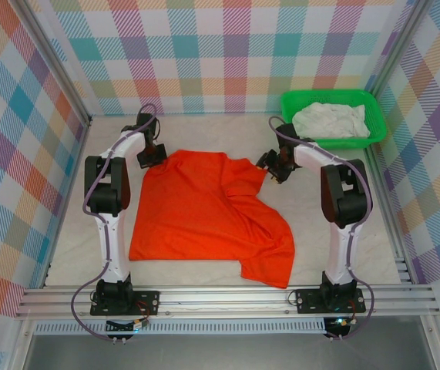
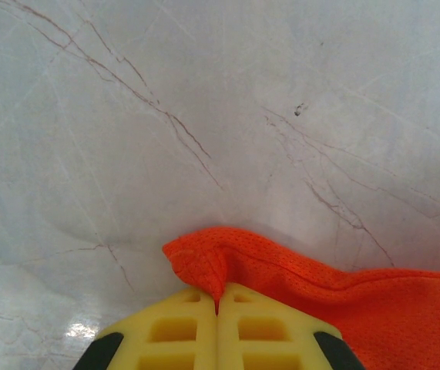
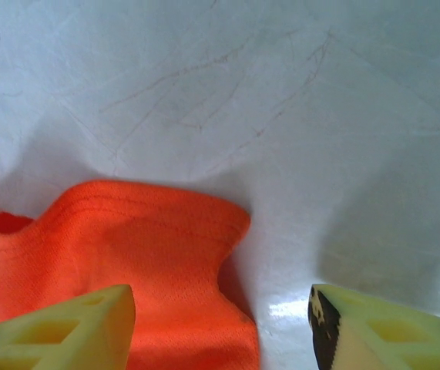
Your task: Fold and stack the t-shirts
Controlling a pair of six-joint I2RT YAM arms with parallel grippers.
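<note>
The left pincer (image 1: 156, 156) sits at the far left corner of the orange t-shirt (image 1: 204, 216). In the left wrist view its yellow fingers (image 2: 181, 331) are pressed together, and this pincer (image 2: 218, 297) has a small fold of the shirt's edge (image 2: 227, 258) nipped between them. The shirt lies spread on the pale marbled bench (image 1: 73, 254) between the two arms, its right part folded over and rumpled.

The right pincer (image 1: 270, 166) is at the shirt's far right corner. In the right wrist view this pincer (image 3: 221, 297) has its jaws well apart and grips nothing. The hemmed edge of the cloth (image 3: 127, 231) lies below the left finger, and bare bench (image 3: 343, 154) lies below the right finger.

At the far right, the white t-shirt (image 1: 331, 121) lies bunched in the green basket (image 1: 287, 104).
</note>
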